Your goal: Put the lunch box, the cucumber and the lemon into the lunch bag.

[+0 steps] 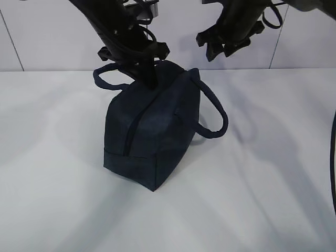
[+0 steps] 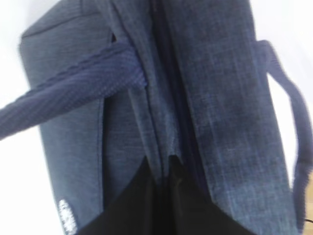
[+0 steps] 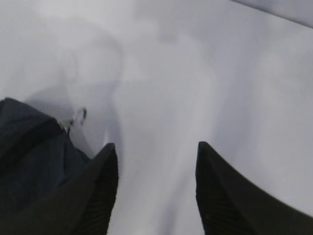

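Observation:
The dark navy lunch bag (image 1: 152, 131) stands on the white table with its top zipper (image 1: 131, 131) drawn shut. My left gripper (image 1: 150, 83) comes down on the bag's far top end. In the left wrist view its tips (image 2: 164, 161) are pinched together on a fold of fabric beside the zipper seam of the bag (image 2: 220, 98). My right gripper (image 1: 218, 50) hangs open in the air above and to the right of the bag, holding nothing. In the right wrist view it (image 3: 156, 147) frames bare table, with the bag (image 3: 29, 161) at the lower left. The lunch box, cucumber and lemon are out of view.
One padded handle (image 1: 215, 113) loops out to the bag's right, the other (image 1: 105, 79) to its back left. A small metal ring pull (image 3: 78, 116) shows at the bag's end. The white table (image 1: 262, 184) meets a pale wall behind.

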### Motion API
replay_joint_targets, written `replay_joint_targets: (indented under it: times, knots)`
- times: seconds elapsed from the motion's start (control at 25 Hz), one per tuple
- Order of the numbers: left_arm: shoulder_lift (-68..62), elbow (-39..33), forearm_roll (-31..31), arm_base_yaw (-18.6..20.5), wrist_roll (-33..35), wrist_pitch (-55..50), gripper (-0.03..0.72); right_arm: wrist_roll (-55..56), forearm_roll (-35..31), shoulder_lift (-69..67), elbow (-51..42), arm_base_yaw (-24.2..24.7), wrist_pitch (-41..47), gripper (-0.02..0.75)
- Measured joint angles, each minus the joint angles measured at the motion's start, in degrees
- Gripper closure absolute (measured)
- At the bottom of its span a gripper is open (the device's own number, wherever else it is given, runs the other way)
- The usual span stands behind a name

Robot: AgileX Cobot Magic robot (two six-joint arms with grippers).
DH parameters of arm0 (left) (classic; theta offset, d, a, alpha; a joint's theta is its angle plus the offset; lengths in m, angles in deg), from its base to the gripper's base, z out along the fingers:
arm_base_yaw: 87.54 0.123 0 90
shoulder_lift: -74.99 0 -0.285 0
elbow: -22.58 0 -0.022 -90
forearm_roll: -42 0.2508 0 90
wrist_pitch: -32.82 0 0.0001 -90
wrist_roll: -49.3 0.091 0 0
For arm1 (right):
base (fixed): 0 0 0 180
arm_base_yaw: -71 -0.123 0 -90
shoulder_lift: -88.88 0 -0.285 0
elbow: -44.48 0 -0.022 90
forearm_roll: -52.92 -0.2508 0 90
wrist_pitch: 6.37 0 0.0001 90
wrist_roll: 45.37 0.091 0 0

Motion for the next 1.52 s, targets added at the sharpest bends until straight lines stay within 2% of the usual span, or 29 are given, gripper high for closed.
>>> replay_joint_targets:
  times: [0.12,0.2,0.32,0.44,0.72,1.16,1.28,1.52]
  knots:
    - [0.0,0.0,1.04,0.0,-1.01,0.0,0.63,0.0,2.06,1.71,0.0,0.0,5.9,0.346]
    - [0.0,0.0,1.38,0.0,-2.24,-0.14,0.56,0.0,2.86,2.54,0.0,0.0,7.21,0.346]
    - [0.13,0.0,2.54,0.0,-2.76,-0.48,0.414,0.0,3.28,4.17,0.09,0.0,7.77,0.346]
    - [1.08,0.0,5.05,0.0,-3.06,-0.65,0.335,0.0,3.28,5.76,0.09,0.0,8.09,0.346]
    - [5.05,0.0,7.67,0.69,-3.09,-1.02,0.311,0.0,3.28,13.13,-4.34,0.0,8.36,0.346]
    - [11.86,-0.34,11.22,0.97,-3.18,-1.29,0.323,0.48,3.17,31.01,-24.71,0.0,8.36,0.346]
    - [15.91,-3.73,12.22,0.97,-3.18,-1.29,0.332,0.6,3.17,36.47,-30.77,0.0,8.36,0.347]
    - [27.54,-15.11,14.43,0.97,-3.55,-1.43,0.335,2.03,2.24,46.61,-42.59,0.0,8.36,0.348]
